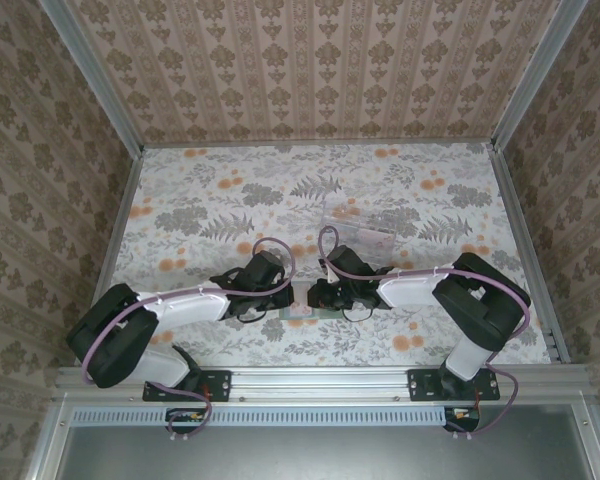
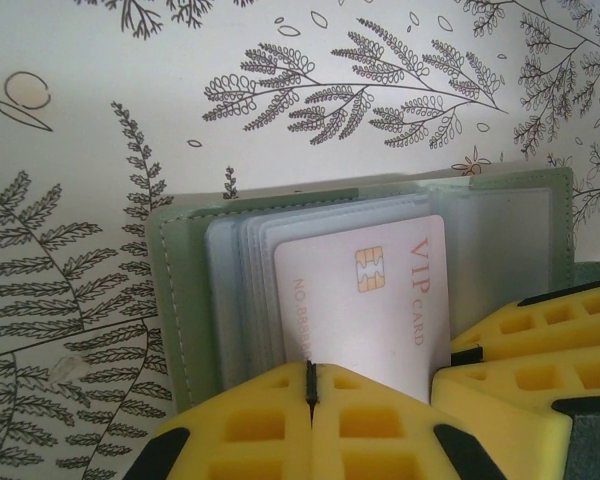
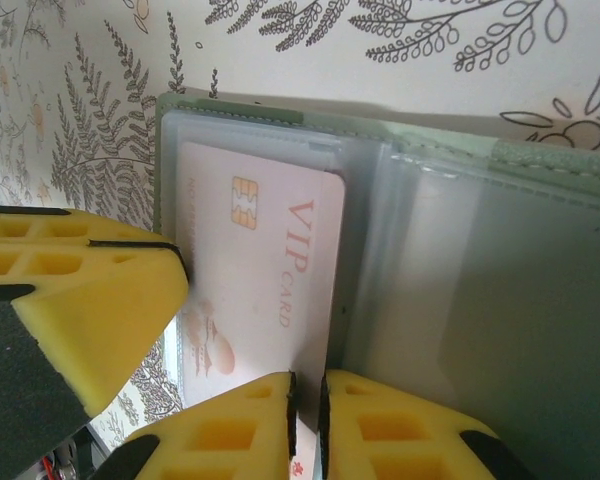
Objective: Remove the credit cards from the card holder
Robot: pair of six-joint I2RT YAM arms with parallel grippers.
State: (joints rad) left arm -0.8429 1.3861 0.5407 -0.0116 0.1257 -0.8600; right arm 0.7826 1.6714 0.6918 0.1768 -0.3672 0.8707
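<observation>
1. Top view, and both arms lean in nose to nose on the 6 o'clock side of the flowery tabletop (image 1: pixel 200 200), claws meeting over the card holder
2. Left wrist camera: the card holder (image 2: pixel 175 290) lies open and flat, green cover down. There's a stack of clear sleeves (image 2: pixel 230 300) on one panel and a clear pocket on the other, out at 3 o'clock
3. On the front of that stack sits the VIP credit card (image 2: pixel 380 310), pinkish-white, gold chip (image 2: pixel 370 268) toward 12 o'clock, lettering running sideways
4. Left claw (image 2: pixel 310 385) is clenched tight, yellow fingertips pressed together with nothing between them. It's parked at the holder's 6 o'clock edge, over the sleeves and the card's lower edge
5. Right claw (image 3: pixel 308 405) is all but closed, just a thin slit, and the card's lower corner runs straight into it, but it's still closing, not yet pinching the VIP credit card at the edge beside the fold
6. Right wrist view: the left claw sits at 9 o'clock of the card, over its long edge; touching or just above, can't tell
7. A clear plastic tray (image 1: pixel 365 235) sits at 1 o'clock from the claws, apart from them
</observation>
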